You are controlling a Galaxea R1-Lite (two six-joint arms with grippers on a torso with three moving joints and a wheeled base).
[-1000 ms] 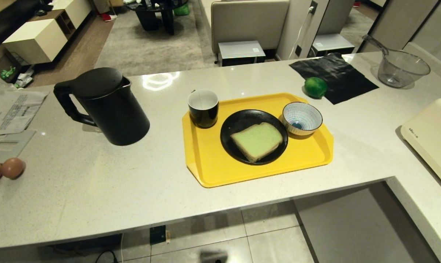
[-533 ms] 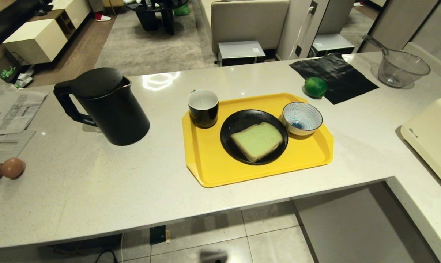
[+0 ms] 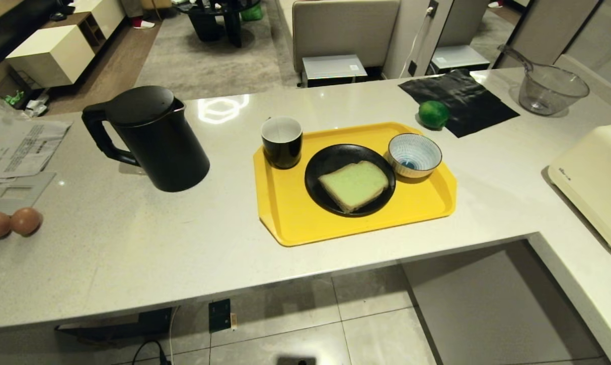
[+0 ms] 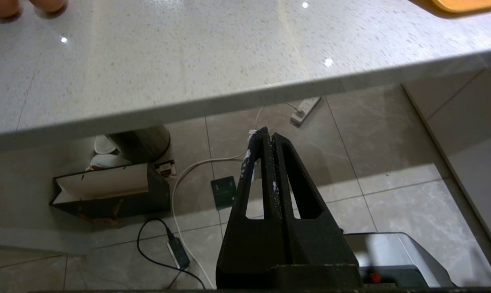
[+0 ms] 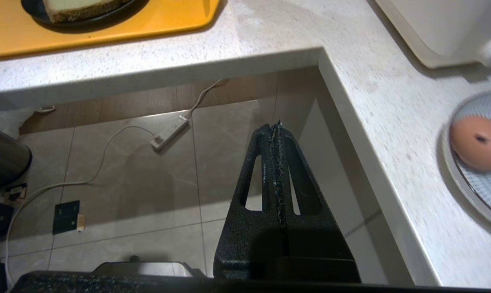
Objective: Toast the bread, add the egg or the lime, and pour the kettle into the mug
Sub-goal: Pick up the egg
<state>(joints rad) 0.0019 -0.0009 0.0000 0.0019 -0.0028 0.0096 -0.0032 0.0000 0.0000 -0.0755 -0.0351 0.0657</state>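
Far left on the counter (image 3: pixel 133 253) there's a pair of brown eggs (image 3: pixel 11 223) next to some papers (image 3: pixel 22 147). Then the kettle (image 3: pixel 153 139), standing upright with its handle pointing left. Middle is a yellow tray (image 3: pixel 285 213) with the mug (image 3: pixel 282 142) at its back left corner, the bread (image 3: pixel 353 185) on a black plate (image 3: pixel 326 162), and a striped bowl (image 3: pixel 414 154) at the back right. The lime (image 3: pixel 433 113) sits just behind the tray, touching a black cloth (image 3: pixel 457 99). Clear measuring bowl (image 3: pixel 551 88) and a cream toaster (image 3: pixel 597 177) on the right.

The egg (image 5: pixel 475 142) is on what looks like a pale plate (image 5: pixel 473 191), half cut off, out on the right-hand counter.

Both grippers hang below the counter edge over the floor, well away from everything. Left gripper (image 4: pixel 266 132) is pinched closed, holding nothing; right gripper (image 5: pixel 275 127) is the same.
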